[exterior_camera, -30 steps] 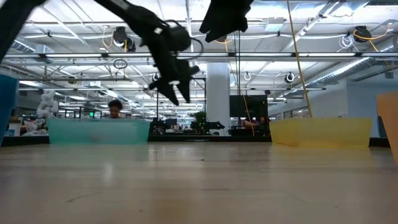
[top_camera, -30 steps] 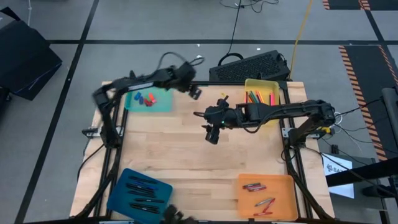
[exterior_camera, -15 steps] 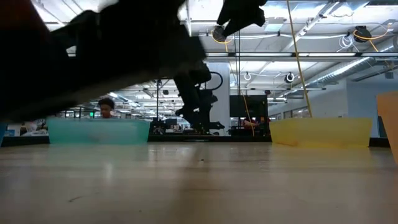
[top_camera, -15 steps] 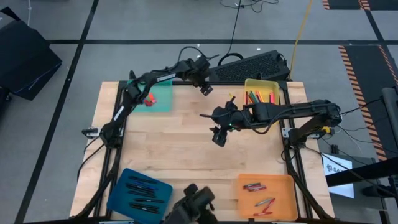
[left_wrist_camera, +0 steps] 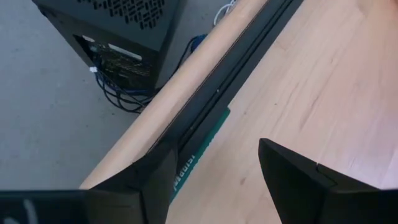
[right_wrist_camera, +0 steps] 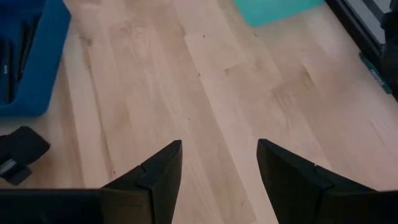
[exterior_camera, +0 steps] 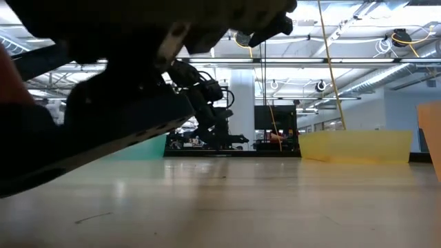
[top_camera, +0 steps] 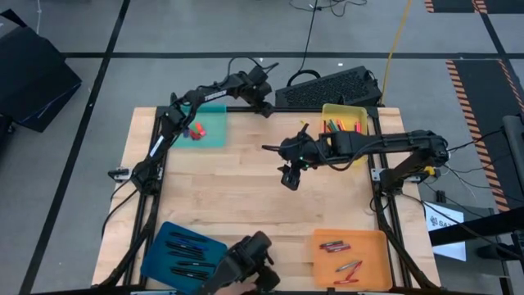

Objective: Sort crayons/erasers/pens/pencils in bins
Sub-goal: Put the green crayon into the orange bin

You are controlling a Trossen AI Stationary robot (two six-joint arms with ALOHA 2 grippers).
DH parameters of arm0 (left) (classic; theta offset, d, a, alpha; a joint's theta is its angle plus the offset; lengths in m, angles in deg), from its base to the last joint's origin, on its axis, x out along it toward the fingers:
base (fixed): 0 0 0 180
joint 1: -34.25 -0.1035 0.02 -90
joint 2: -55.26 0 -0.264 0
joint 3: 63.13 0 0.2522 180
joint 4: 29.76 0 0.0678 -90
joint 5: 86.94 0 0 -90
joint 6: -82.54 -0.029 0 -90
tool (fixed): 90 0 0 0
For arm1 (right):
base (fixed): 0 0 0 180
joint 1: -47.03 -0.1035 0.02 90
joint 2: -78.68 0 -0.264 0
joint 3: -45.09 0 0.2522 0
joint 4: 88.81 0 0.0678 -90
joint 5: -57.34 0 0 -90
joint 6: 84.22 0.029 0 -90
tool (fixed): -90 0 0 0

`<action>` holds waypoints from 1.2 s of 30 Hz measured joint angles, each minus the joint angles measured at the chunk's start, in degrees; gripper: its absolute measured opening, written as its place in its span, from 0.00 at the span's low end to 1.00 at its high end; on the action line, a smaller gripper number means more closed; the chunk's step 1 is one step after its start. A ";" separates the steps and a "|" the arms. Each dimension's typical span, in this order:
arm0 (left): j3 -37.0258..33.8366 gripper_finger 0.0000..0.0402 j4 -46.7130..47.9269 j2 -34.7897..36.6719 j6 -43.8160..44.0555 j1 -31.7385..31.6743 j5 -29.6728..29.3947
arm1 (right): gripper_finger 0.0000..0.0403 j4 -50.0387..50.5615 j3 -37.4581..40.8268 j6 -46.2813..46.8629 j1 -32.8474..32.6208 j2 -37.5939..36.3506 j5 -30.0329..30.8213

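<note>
Four bins stand at the table's corners. The teal bin (top_camera: pixel 205 131), far left, holds erasers (top_camera: pixel 196 131). The yellow bin (top_camera: pixel 344 121), far right, holds pencils (top_camera: pixel 337 127). The dark blue bin (top_camera: pixel 182 252), near left, holds pens (top_camera: pixel 184 250). The orange bin (top_camera: pixel 350 256), near right, holds crayons (top_camera: pixel 336 246). My left gripper (top_camera: pixel 264 105) hangs open over the table's far edge, right of the teal bin, with nothing between its fingers (left_wrist_camera: pixel 214 180). My right gripper (top_camera: pixel 288 176) hangs open above bare wood at mid-table (right_wrist_camera: pixel 219 174).
A black perforated box (top_camera: pixel 332 86) lies on the floor just past the far edge. A dark bulky object (top_camera: pixel 246 264) sits at the near edge between the blue and orange bins and fills much of the low view (exterior_camera: pixel 103 117). Black frame rails (left_wrist_camera: pixel 230 87) run along the table's edges.
My left gripper has gone from beside the teal bin toward the table's far edge, its arm stretching out. My right gripper has shifted a little toward the right edge. The dark object has come into view at the near edge.
</note>
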 joint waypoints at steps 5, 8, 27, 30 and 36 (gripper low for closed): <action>-0.02 0.57 1.96 0.35 -5.16 0.82 0.39 | 0.50 0.00 0.00 -1.33 0.93 0.00 -0.02; -0.11 0.57 2.10 0.90 -10.42 2.31 -2.15 | 0.50 -0.72 0.79 -2.33 1.06 -0.02 -0.02; -0.83 0.57 3.59 1.51 -19.25 3.82 -11.06 | 0.50 -1.77 7.48 0.63 1.28 0.04 -6.44; -2.32 0.57 1.93 1.60 -18.42 3.83 -12.18 | 0.50 -1.75 7.48 1.98 1.29 0.04 -8.02; -2.58 0.57 0.45 1.40 -22.81 3.79 -11.29 | 0.50 -1.48 7.48 4.35 1.26 0.04 -12.05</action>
